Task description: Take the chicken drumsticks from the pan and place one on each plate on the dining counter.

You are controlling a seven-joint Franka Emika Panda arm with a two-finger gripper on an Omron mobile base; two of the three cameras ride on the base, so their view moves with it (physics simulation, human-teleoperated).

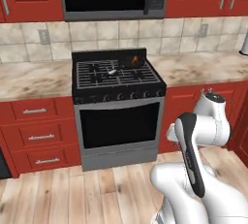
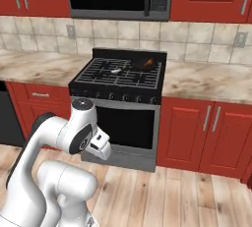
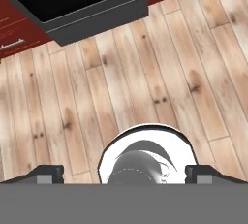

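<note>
Still, my tool [image 3: 124,173] hangs with jaws wide apart, empty, aimed at the wooden floor [image 3: 145,82], since I am tucked for travel. The pan [image 1: 112,69] with drumsticks [image 1: 134,60] waits on the stove [image 1: 116,80] at twelve o'clock.

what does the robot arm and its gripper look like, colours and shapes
The arm is glossy white, built of rounded tubular links with dark grey joint bands and a grey-capped elbow. The gripper has two small dark, blocky finger tips. No cables are visible.
</note>
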